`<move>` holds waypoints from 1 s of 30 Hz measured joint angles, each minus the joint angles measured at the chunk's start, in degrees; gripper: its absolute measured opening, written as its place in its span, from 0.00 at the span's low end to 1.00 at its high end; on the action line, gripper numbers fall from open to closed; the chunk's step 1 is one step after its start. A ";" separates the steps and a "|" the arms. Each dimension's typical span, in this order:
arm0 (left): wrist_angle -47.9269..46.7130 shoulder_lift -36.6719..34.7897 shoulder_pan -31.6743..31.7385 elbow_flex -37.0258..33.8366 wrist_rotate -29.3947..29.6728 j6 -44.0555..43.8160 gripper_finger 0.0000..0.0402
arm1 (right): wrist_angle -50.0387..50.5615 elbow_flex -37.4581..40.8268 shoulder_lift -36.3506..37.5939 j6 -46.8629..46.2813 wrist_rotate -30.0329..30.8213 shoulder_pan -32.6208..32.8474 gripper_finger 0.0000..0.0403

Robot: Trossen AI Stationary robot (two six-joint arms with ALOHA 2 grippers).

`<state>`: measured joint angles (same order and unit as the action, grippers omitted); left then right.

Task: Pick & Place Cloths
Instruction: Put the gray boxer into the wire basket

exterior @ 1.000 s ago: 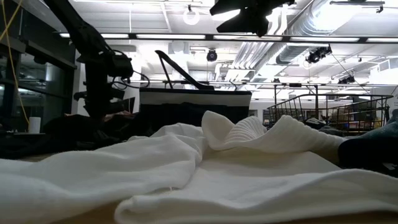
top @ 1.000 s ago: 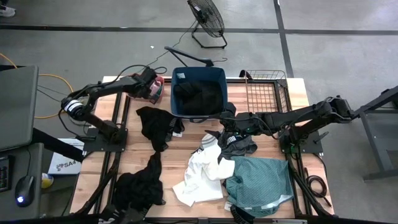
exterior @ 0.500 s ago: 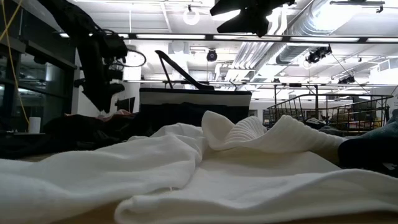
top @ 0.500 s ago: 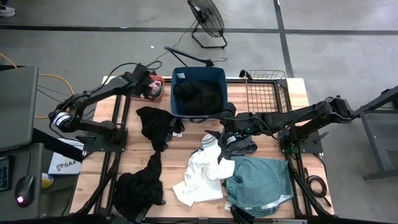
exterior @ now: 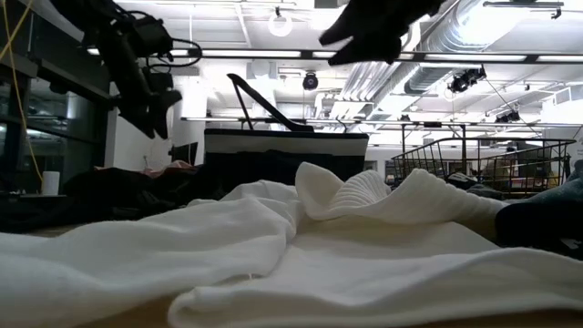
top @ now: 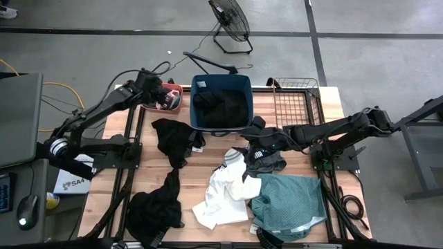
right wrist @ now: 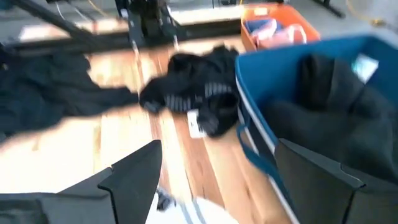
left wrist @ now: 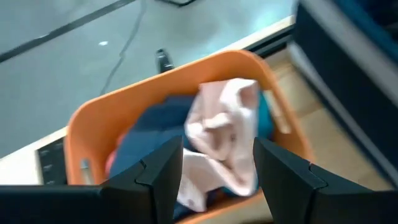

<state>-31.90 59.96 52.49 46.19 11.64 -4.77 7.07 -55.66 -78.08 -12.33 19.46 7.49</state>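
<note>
The left gripper [top: 165, 97] is held over the orange basin [top: 181, 93] at the table's far left corner, its arm stretched diagonally from the left edge. In the left wrist view its fingers [left wrist: 163, 173] are about half open and hold nothing; a pale pink cloth [left wrist: 222, 134] lies directly beyond them on a navy cloth [left wrist: 149, 134] inside the basin. Compared with half a second ago, the left arm's elbow has swung lower and further left, and in the low view the gripper has risen above the basin.

The right gripper [top: 257, 137] is extended from the right side to the table's middle, just in front of the navy tub [top: 221, 124]. Its fingers [right wrist: 134, 180] are seen parted and empty, and it still hovers over the grey-black cloth [top: 266, 161]. A black cloth [top: 220, 105] fills the tub.

On the table, a black garment [top: 173, 138] lies left of the tub, another black heap [top: 154, 211] sits at the near left, a white cloth [top: 225, 194] lies at centre, and a teal-green cloth [top: 291, 204] lies near right.
</note>
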 joint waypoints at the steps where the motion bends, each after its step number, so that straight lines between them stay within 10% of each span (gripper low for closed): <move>1: 0.02 -0.65 0.00 0.00 -1.27 -0.02 0.47 | 1.73 0.00 0.09 -0.90 0.00 0.00 0.75; 14: -0.24 -7.91 -0.28 0.00 -14.08 -2.33 0.47 | 26.66 0.00 0.15 -14.49 -0.18 0.04 0.75; 30: 1.05 -9.13 -21.72 0.02 -7.70 -6.03 0.47 | 29.82 9.12 0.00 -28.03 -2.69 0.15 0.75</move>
<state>-30.85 50.83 30.77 46.22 3.94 -10.81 36.89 -46.54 -78.08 -40.36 16.77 7.64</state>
